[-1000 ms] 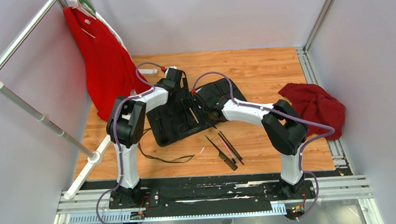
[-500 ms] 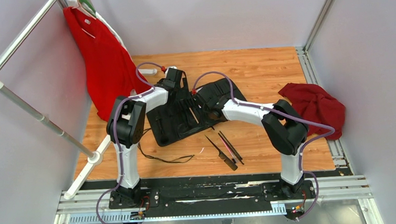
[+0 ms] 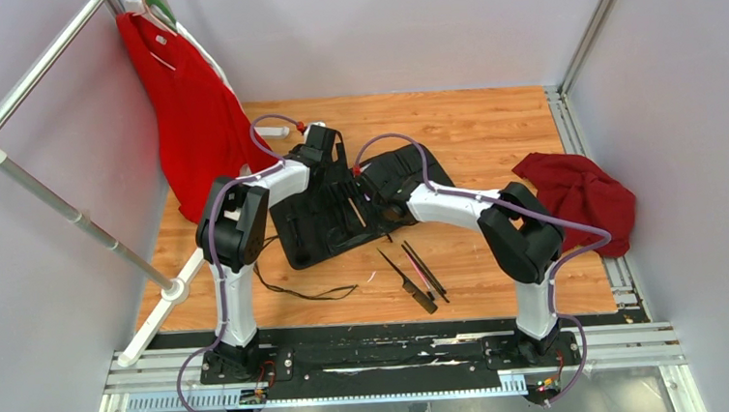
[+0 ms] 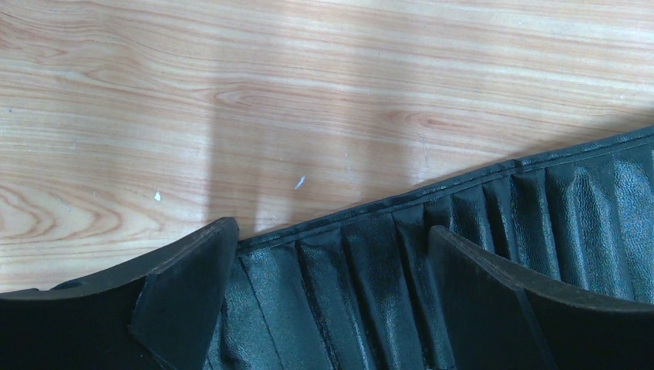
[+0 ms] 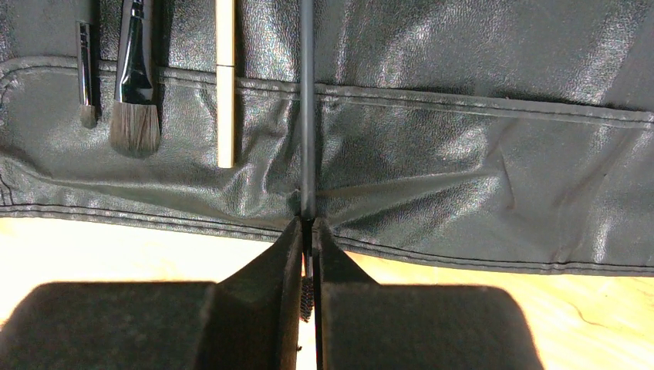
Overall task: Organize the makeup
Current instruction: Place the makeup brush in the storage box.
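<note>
1. My right jaws are pinched almost closed on a thin black wand (image 5: pixel 308 116). Its bristly tip shows in the slit between them.
2. From that grip the wand runs straight toward 12 o'clock across a stitched seam of the black case (image 5: pixel 478 154).
3. At 10 to 11 o'clock from the grip, three more pieces lie on the case side by side: a small brush (image 5: pixel 86 69), a flat brush (image 5: pixel 135 116) and a cream stick (image 5: pixel 224 85).
4. My left jaws stand wide and hold nothing. They straddle the case's pleated edge, with bare counter (image 4: pixel 308 92) at 12 o'clock.
5. From above, the loose makeup tools (image 3: pixel 414 275) lie on the counter at 5 o'clock from the case, near it but apart.
6. A black cord (image 3: pixel 299 290) lies at 7 o'clock from the case and a crumpled red cloth (image 3: pixel 578 196) at 3 o'clock.
</note>
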Robot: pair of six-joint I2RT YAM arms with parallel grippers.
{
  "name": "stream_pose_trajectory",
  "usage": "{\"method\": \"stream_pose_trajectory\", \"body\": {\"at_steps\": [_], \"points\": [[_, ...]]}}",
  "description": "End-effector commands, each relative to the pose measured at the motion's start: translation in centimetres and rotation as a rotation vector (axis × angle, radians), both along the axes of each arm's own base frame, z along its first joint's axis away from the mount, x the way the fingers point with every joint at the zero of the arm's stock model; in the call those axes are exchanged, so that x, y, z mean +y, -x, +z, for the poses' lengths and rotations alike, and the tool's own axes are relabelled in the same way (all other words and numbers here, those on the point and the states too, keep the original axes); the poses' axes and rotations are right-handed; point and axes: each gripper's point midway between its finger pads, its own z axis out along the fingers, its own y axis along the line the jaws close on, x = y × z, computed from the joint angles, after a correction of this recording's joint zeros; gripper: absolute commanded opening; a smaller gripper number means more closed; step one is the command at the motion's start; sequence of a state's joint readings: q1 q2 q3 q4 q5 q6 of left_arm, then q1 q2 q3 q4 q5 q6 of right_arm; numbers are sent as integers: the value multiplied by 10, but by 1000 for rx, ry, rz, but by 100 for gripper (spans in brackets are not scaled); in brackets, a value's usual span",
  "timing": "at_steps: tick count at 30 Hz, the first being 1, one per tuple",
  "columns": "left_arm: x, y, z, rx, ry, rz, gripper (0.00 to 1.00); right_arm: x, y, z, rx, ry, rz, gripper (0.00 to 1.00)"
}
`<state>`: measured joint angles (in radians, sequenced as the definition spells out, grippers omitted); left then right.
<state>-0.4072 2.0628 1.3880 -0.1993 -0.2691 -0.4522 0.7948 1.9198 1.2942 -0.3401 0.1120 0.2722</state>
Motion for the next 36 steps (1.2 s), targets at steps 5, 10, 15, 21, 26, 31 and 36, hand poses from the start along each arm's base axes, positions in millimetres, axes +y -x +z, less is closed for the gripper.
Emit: {"method": "stream_pose_trajectory", "body": {"at_steps": [5,10,15,21,26,31,36], "points": [[7,33,-34,147,-21,-14,99,4,-15,5,-7,-29,-17,1],[7,34,-34,148,-21,-16,99,11,-22,10,-18,-40,-11,1],[6,34,-34,148,-19,-16,99,16,-28,13,-26,-45,-8,1],[7,34,-35,150,-19,-15,99,22,-33,0,-12,-32,-3,1],[7,34,-35,149,-19,-18,99,30,-42,-5,-14,-35,0,1],[7,36,-36,151,-18,-18,99,36,-47,-8,-14,-36,8,1],[7,35,-36,152,-15,-19,99,38,-52,-8,-22,-38,8,1]]}}
